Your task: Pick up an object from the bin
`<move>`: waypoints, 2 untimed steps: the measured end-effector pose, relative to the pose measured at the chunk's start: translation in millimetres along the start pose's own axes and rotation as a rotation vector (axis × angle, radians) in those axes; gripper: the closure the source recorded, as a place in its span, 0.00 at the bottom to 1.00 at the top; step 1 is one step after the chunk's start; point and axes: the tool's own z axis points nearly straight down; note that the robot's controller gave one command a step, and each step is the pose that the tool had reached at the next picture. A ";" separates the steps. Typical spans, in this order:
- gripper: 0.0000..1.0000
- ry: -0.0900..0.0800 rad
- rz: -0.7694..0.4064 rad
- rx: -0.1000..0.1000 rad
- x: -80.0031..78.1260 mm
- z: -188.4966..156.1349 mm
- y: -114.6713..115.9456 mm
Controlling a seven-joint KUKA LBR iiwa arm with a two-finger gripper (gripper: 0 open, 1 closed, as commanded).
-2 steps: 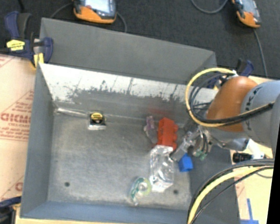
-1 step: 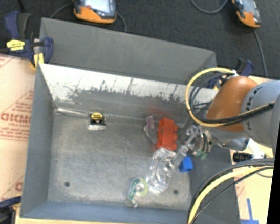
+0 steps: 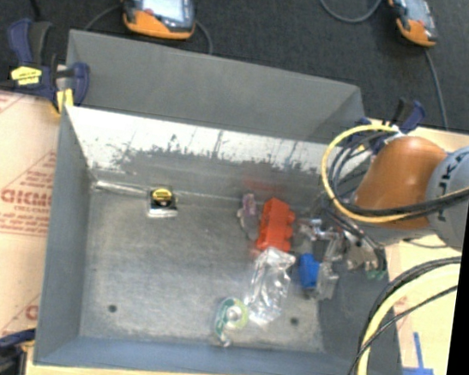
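My gripper (image 3: pixel 328 249) is low at the right side of the bin, under the arm's orange cover. A small blue object (image 3: pixel 307 272) lies right at its lower left edge; whether it is gripped I cannot tell. Just left of the gripper stands an orange-red blocky object (image 3: pixel 275 224) with a pale pinkish piece at its left side. Below that lies a crumpled clear plastic piece (image 3: pixel 268 286).
A small green and white item (image 3: pixel 230 316) sits near the front wall, below the clear plastic. A yellow and black tape measure (image 3: pixel 161 202) rests by the back wall at the left. The arm and its yellow cables overhang the bin's right rim.
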 end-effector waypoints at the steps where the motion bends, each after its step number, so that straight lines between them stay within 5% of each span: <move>1: 1.00 -0.002 0.001 -0.001 -1.0 -0.8 0.5; 2: 1.00 -0.011 -0.039 0.003 5.7 -154.6 30.8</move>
